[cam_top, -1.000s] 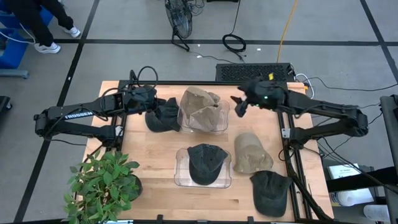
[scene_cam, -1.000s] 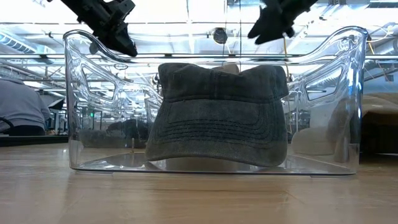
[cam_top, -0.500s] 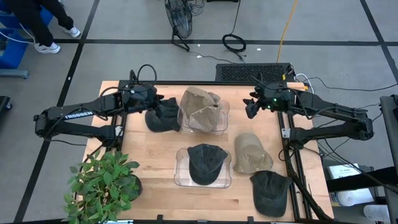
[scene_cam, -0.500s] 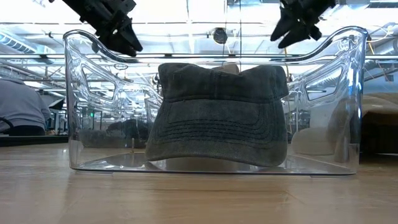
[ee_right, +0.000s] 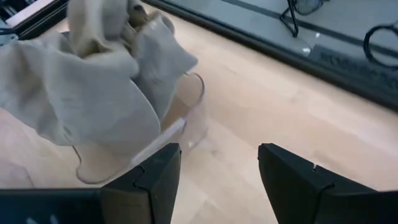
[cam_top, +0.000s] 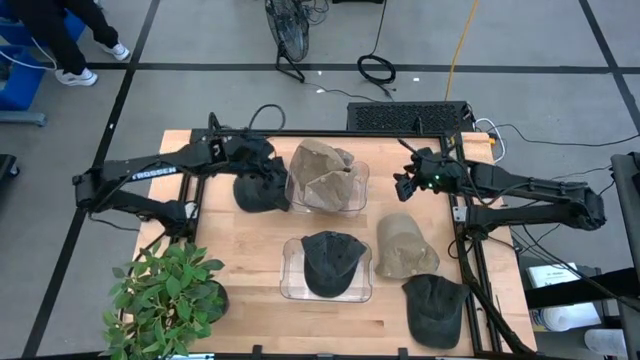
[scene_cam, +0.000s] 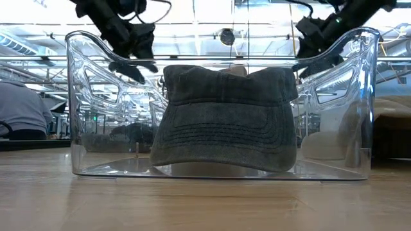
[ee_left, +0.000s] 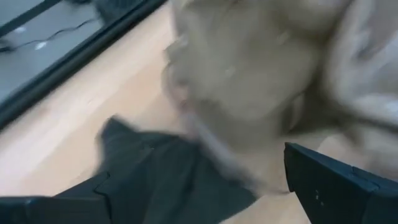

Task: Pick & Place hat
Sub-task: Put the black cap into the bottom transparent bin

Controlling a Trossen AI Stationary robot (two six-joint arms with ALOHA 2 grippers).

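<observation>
Cloth — soft, light, limp: dark hat (cam_top: 262, 188) is lying on the table at ten o'clock, touching the far bin (cam_top: 352, 200); stiffer brim looking the surest hold. Left gripper (cam_top: 266, 160) is hovering over it, fingers spread, empty — right gripper (cam_top: 404, 182) is waiting at two o'clock, fingers parted, empty.

- On the table (cam_top: 250, 310), a clear bin (cam_top: 327, 190) sits near the back edge at the middle, with a hat (cam_top: 322, 172) piled in it.
- Just left of that bin, another hat (cam_top: 262, 190) lies on the tabletop, touching the bin's wall.
- A second clear bin (cam_top: 290, 280) sits near the front edge at the middle, with a hat (cam_top: 331, 262) in it.
- Right of the front bin lies a hat (cam_top: 403, 246), just beside it.
- In the front right corner lies a further hat (cam_top: 435, 309).
- A potted plant (cam_top: 168, 293) stands at the front left corner.
</observation>
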